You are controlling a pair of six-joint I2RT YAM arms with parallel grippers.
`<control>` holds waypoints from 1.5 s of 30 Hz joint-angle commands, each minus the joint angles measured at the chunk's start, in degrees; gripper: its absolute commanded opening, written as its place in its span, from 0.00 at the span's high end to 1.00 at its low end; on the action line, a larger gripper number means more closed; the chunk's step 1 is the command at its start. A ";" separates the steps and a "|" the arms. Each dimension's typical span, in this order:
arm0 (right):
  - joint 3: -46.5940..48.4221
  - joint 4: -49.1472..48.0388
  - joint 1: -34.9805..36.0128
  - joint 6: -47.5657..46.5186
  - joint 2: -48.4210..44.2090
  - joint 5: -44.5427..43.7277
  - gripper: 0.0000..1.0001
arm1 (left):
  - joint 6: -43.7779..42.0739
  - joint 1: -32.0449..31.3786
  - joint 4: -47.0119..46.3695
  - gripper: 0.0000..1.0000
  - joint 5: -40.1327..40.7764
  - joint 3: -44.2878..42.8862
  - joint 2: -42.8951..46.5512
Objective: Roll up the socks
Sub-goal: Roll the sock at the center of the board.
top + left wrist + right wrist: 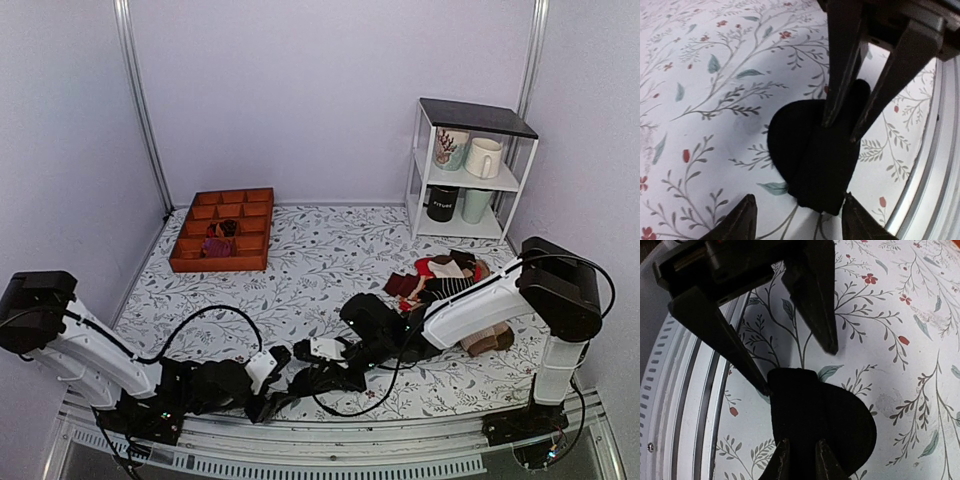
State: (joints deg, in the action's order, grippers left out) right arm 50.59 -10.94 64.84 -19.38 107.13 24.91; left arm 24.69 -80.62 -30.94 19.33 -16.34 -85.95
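The black socks [815,150] lie folded into a thick bundle on the floral tablecloth near the table's front edge; no white stripes show. They also appear in the top view [335,382] and the right wrist view [830,420]. My right gripper [802,461] is shut on the bundle, its fingers pinching the fold from above [312,368]. My left gripper [800,220] is open wide, its fingertips [747,216] resting either side of the bundle's near end without touching it; it faces the right gripper [317,381].
The metal rail of the front edge [935,165] runs right beside the socks. A pile of other socks [450,280] lies at the right. An orange compartment tray [222,230] stands at the back left, and a white shelf with mugs [470,170] at the back right.
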 commanded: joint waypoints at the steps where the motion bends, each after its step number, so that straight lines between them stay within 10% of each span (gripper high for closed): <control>1: 4.82 18.00 -1.99 5.00 6.89 3.23 0.83 | -6.85 -0.96 6.26 0.38 6.12 2.01 8.89; 12: 14.82 35.63 -4.85 10.87 13.63 5.16 0.82 | -25.90 -1.07 -8.75 0.02 5.72 5.95 12.86; 20: 17.39 39.75 -5.54 12.95 14.58 6.12 0.82 | -33.36 0.71 -23.21 0.12 1.04 6.97 3.73; 45: 18.86 42.10 -5.98 13.93 15.71 5.65 0.82 | -23.56 8.56 -20.89 0.32 -15.95 1.07 -9.20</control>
State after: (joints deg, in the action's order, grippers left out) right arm 72.42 21.02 59.40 -5.96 117.73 37.65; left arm -1.30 -72.99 -50.76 6.55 -14.37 -92.90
